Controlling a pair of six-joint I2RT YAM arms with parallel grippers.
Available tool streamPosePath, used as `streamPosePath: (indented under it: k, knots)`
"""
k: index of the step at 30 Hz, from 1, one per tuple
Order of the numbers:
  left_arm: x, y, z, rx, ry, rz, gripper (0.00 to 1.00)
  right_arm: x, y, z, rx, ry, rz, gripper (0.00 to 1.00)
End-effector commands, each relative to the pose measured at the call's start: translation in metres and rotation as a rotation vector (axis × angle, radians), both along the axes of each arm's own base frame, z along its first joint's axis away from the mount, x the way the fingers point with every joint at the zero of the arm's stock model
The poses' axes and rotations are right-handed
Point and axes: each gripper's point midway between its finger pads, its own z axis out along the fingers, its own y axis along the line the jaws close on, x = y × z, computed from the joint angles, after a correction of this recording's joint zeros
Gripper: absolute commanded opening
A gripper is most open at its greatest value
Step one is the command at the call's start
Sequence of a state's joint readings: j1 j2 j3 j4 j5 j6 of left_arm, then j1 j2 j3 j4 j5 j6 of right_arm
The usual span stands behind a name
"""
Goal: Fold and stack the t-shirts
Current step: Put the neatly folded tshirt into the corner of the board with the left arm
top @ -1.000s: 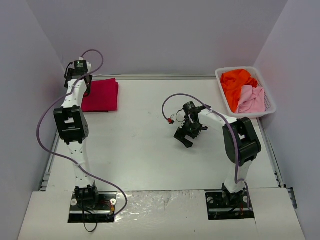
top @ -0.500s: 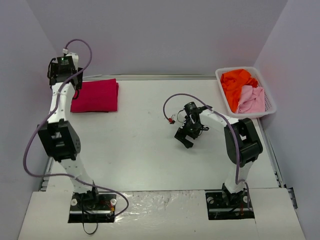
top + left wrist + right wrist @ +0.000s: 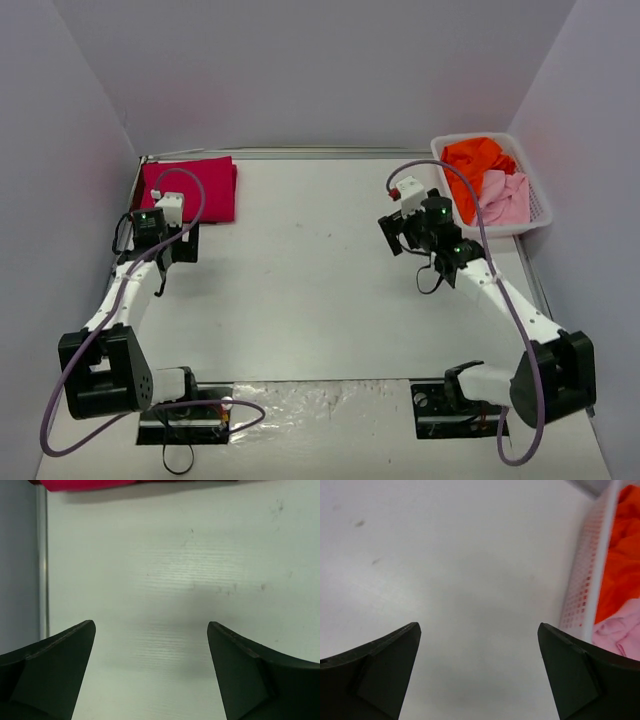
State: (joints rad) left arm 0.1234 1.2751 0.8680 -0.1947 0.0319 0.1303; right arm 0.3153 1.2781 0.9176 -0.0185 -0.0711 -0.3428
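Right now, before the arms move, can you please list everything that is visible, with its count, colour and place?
crimson-red t-shirt: one seen, folded flat, far left corner of the table
orange t-shirt: one, crumpled, far part of the basket
pale pink t-shirt: one, crumpled, near part of the basket
basket: one, white plastic mesh, far right of the table
table: one, white
left gripper: one, black fingers, open and empty, over bare table near the crimson-red t-shirt
right gripper: one, black fingers, open and empty, over bare table beside the basket
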Motion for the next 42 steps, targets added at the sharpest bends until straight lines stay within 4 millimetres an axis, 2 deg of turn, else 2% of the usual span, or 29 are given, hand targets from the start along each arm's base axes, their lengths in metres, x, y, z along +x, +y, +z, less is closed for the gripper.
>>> streamPosePath:
  k: [1,2,3,5,6,7,8,10,11,14,17,21,22,27,29,30,32,34,35,37,42]
  knots:
    - [0.018,-0.004,0.023,-0.03,-0.173,0.004,0.94,0.009,-0.042,0.019,0.074,-0.29,-0.312,1.0]
    - [0.025,-0.004,0.029,-0.028,-0.223,0.0,0.94,0.006,-0.046,0.016,0.074,-0.317,-0.324,1.0]
    - [0.022,-0.005,0.02,-0.034,-0.215,-0.004,0.94,0.003,-0.049,0.013,0.082,-0.345,-0.339,1.0]
    - [0.026,-0.007,0.022,-0.042,-0.266,-0.011,0.94,-0.002,-0.053,0.0,0.099,-0.397,-0.353,1.0]
    - [0.026,-0.01,0.021,-0.047,-0.278,-0.022,0.94,0.004,-0.052,-0.003,0.103,-0.427,-0.351,1.0]
    - [0.021,-0.01,0.01,-0.042,-0.271,-0.026,0.94,0.001,-0.053,-0.017,0.092,-0.421,-0.348,1.0]
    - [0.023,-0.009,0.015,-0.033,-0.31,-0.031,0.94,0.002,-0.053,-0.02,0.098,-0.436,-0.35,1.0]
    - [0.018,-0.01,0.01,-0.029,-0.322,-0.035,0.94,0.01,-0.054,-0.015,0.109,-0.532,-0.35,1.0]
    - [0.018,-0.009,0.013,-0.033,-0.338,-0.034,0.94,0.007,-0.059,-0.021,0.113,-0.55,-0.382,1.0]
    - [0.017,-0.007,0.014,-0.045,-0.359,-0.036,0.94,0.016,-0.061,-0.032,0.11,-0.563,-0.398,1.0]
    - [0.015,-0.001,0.007,-0.043,-0.355,-0.016,0.94,0.017,-0.061,-0.041,0.113,-0.594,-0.401,1.0]
    - [0.012,0.006,0.001,-0.095,-0.359,0.009,0.94,0.017,-0.07,-0.038,0.154,-0.607,-0.457,1.0]
    - [0.014,0.007,0.006,-0.104,-0.391,0.011,0.94,0.017,-0.079,-0.039,0.149,-0.607,-0.503,1.0]
    - [0.005,-0.001,0.008,-0.124,-0.463,-0.041,0.94,0.017,-0.088,-0.038,0.162,-0.617,-0.573,1.0]
    - [0.004,0.004,0.016,-0.118,-0.523,-0.044,0.94,0.016,-0.094,-0.039,0.159,-0.621,-0.61,1.0]
    - [0.0,0.0,0.012,-0.156,-0.533,-0.044,0.94,0.016,-0.095,-0.039,0.166,-0.623,-0.625,1.0]
    - [-0.001,0.004,0.018,-0.186,-0.58,-0.036,0.94,0.014,-0.1,-0.035,0.19,-0.649,-0.653,1.0]
    - [-0.003,-0.001,0.015,-0.224,-0.565,-0.073,0.94,0.004,-0.108,-0.039,0.205,-0.658,-0.67,1.0]
    - [-0.003,-0.002,0.011,-0.243,-0.547,-0.075,0.94,0.002,-0.11,-0.031,0.236,-0.699,-0.674,1.0]
    - [-0.002,-0.003,0.009,-0.282,-0.513,-0.078,0.94,-0.004,-0.114,-0.033,0.251,-0.716,-0.68,1.0]
    - [0.0,0.003,0.004,-0.316,-0.456,-0.05,0.94,-0.007,-0.114,-0.033,0.274,-0.73,-0.652,1.0]
